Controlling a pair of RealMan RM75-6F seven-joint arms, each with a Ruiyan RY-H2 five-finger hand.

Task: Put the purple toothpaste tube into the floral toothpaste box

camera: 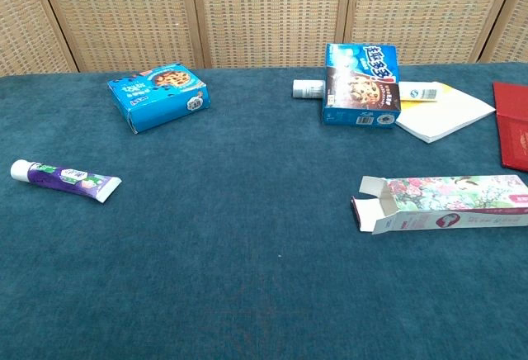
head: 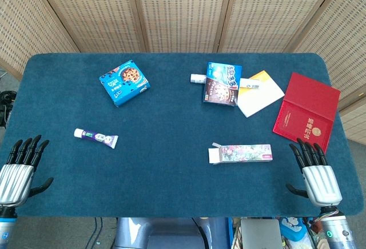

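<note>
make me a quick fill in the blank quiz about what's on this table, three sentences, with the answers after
1. The purple toothpaste tube lies nearer the robot's ____ hand.
2. The end flaps of the floral toothpaste box are ____.
3. The left hand and the right hand each hold ____.

Answers: left; open; nothing

A table (head: pixel 171 180) covered in dark teal cloth is seen, on which a purple toothpaste tube (head: pixel 95 137) lies at the left and a floral toothpaste box (head: pixel 241 153), its left flap open, at the right. Further back are laid a blue cookie box (head: pixel 124 82), a second cookie box (head: pixel 222 83) over a white tube (head: pixel 198 78), a white notepad (head: pixel 260 93) and a red booklet (head: pixel 306 111).
</note>
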